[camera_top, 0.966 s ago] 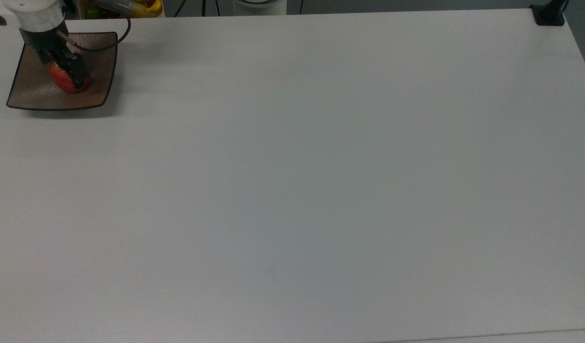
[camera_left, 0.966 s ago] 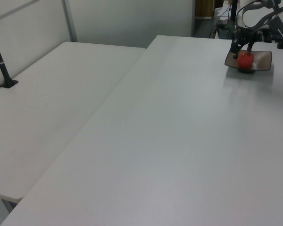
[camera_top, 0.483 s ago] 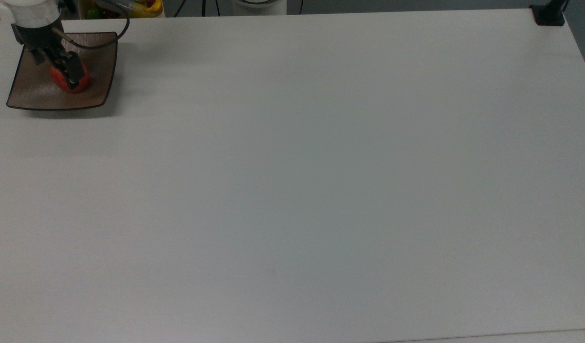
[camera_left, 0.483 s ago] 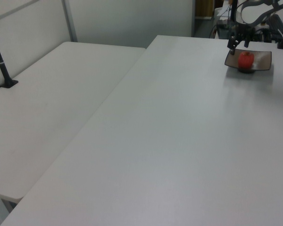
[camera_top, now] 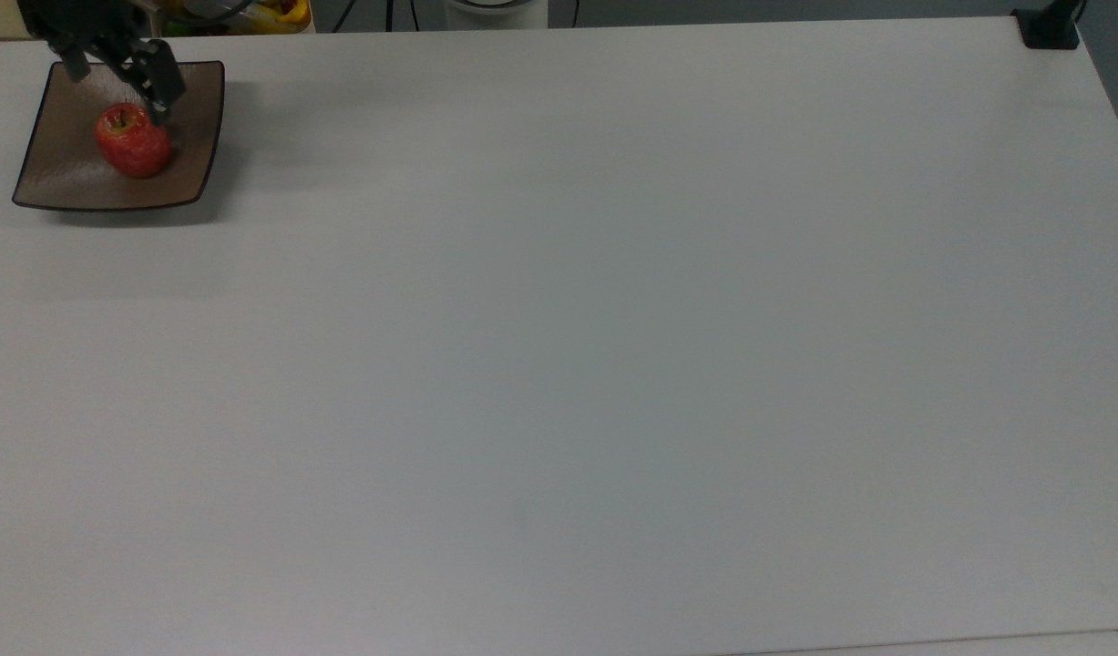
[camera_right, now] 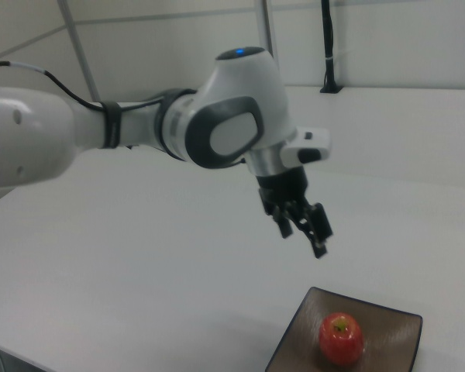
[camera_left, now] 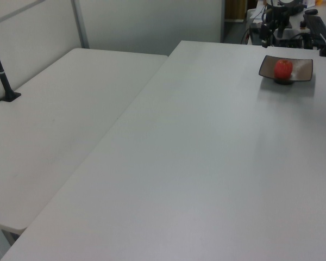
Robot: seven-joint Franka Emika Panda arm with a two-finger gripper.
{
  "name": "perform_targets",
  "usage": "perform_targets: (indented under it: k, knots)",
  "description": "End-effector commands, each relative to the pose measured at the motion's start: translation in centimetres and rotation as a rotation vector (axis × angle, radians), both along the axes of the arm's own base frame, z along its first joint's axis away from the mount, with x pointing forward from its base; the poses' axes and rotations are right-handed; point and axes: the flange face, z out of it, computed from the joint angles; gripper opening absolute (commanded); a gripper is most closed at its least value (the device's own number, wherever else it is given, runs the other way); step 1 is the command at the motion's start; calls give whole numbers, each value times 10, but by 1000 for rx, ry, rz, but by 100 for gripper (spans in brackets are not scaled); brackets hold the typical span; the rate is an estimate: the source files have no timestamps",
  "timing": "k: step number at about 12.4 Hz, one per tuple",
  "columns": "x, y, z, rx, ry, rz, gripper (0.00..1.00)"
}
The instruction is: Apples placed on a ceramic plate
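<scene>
A small red apple [camera_top: 133, 139] sits upright on the square brown plate [camera_top: 66, 178] at the far left corner of the table in the top view. My gripper [camera_top: 118, 89] hangs open above the plate's far edge, clear of the apple, with nothing between its fingers. The left view shows the apple [camera_left: 283, 69] on the plate [camera_left: 303, 70] at the far right, with the gripper [camera_left: 271, 39] raised behind it. In the right view the open gripper [camera_right: 302, 239] is well above and to the left of the apple [camera_right: 341, 338] and plate [camera_right: 391, 341].
A yellow bin [camera_top: 240, 14] with coloured items stands just beyond the table edge behind the plate. A black clamp base [camera_top: 1051, 27] occupies the top view's upper right corner. A second white table [camera_left: 54, 125] adjoins on the left view's left, with a black post [camera_left: 2, 76].
The gripper has let go of the apple and risen away from it toward the plate's far edge. The apple stays where it was on the plate.
</scene>
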Motion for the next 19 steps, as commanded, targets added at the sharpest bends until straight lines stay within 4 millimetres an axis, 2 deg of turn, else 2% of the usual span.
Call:
perform_targets:
  k: [1, 3, 4, 6, 9, 12, 14, 19]
  knots:
    - [8, 91, 18, 29, 75, 192, 100]
    - [18, 177, 30, 96, 47, 297, 100]
    - [18, 205, 36, 144, 22, 274, 100]
    - [19, 250, 38, 166, 10, 231, 100]
    - [16, 287, 36, 175, 20, 284, 100]
    - [13, 291, 37, 177, 40, 335, 100]
    - [12, 279, 37, 179, 55, 343, 100]
    - [9, 275, 38, 177, 59, 378, 100]
